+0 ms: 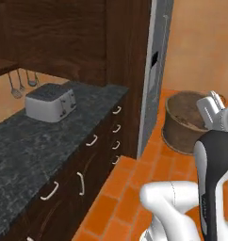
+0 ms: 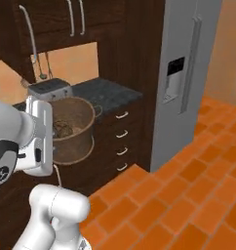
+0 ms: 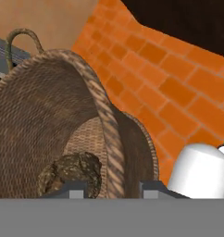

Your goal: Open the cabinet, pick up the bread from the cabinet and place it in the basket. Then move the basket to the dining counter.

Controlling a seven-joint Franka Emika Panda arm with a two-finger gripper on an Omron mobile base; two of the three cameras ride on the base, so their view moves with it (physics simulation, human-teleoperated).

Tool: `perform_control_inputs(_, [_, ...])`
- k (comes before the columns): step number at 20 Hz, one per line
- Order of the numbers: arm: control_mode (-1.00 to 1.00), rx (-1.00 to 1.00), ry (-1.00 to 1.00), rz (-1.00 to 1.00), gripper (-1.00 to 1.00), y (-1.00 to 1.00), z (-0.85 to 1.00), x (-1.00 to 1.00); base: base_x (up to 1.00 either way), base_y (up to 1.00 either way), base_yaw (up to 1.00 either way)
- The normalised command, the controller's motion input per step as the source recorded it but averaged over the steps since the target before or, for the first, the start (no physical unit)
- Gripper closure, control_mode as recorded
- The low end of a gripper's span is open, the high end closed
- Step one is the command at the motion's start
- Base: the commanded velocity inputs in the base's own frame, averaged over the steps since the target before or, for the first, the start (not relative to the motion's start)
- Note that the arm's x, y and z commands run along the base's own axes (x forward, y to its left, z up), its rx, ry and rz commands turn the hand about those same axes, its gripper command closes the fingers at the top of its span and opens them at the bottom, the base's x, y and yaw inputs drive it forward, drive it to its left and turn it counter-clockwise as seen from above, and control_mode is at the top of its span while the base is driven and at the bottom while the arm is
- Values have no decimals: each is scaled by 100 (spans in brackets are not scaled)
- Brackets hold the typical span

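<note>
My gripper is shut on the rim of the round brown woven basket, with one fingertip inside the wall and one outside. The basket hangs tilted above the orange tile floor, off the counter. In it lies the bread, a small dark brown lump that also shows in the right base view as the bread inside the basket. The white hand with the gripper sits at the basket's near rim. The dark wood wall cabinet with its long silver handles is up at the left. The dining counter's dark wood base shows at the top right of the hand view.
A silver toaster stands on the dark speckled granite counter above drawers with small handles. A tall grey fridge stands to the right of the counter. Utensils hang on the wall. Open tile floor spreads right.
</note>
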Motion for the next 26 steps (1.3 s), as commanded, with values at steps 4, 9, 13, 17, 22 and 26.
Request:
perform_control_inputs(4, [100, 0, 0, 0, 100, 0, 0, 0, 0, 0, -100])
perform_control_inputs(9, [100, 0, 0, 0, 100, 0, 0, 0, 0, 0, -100])
perform_control_inputs(13, [100, 0, 0, 0, 100, 0, 0, 0, 0, -8, -99])
perform_control_inputs(17, [100, 0, 0, 0, 100, 0, 0, 0, 32, -89, -55])
perform_control_inputs(22, [100, 0, 0, 0, 100, 0, 0, 0, 65, -100, 1])
perform_control_inputs(26, [100, 0, 0, 0, 100, 0, 0, 0, 91, -100, 19])
